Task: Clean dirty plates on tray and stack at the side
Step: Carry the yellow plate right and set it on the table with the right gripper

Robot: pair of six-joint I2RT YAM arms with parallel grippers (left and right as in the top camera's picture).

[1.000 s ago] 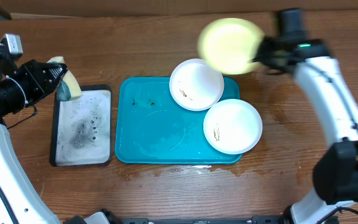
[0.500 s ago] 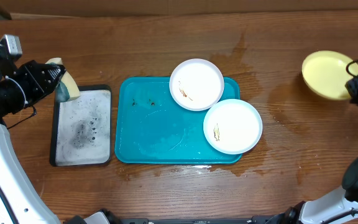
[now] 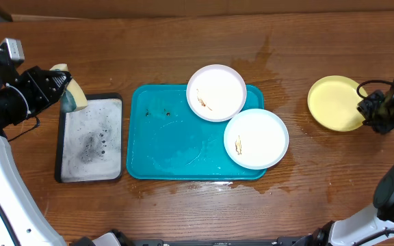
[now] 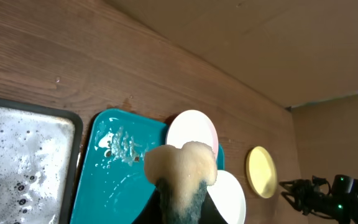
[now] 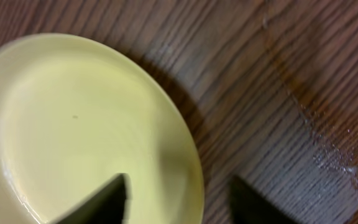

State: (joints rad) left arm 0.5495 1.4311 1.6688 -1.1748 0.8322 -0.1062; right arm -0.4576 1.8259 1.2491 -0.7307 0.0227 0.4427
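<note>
The pale yellow-green plate [image 3: 335, 103] lies flat on the wood at the right, off the teal tray [image 3: 156, 143]. My right gripper [image 3: 369, 109] is at its right edge, open. In the right wrist view the gripper [image 5: 179, 193] straddles the rim of the plate [image 5: 86, 124], one finger over the plate, the other over the table. Two white plates with brown smears, one [image 3: 216, 92] at the back and one [image 3: 256, 139] nearer the front, sit on the tray's right side. My left gripper [image 3: 66, 85] hangs at the far left, shut on a foamy sponge [image 4: 180, 171].
A black-rimmed tray [image 3: 91, 137] with soapy water lies left of the teal tray, under the left gripper. Wet patches [image 3: 279, 75] darken the wood between the teal tray and the yellow-green plate. Brown crumbs [image 3: 157, 112] and water film sit on the teal tray's left half.
My right arm carried the yellow-green plate from above the tray's back right corner out to the right, set it on the table, and its jaws opened. The left arm has not moved.
</note>
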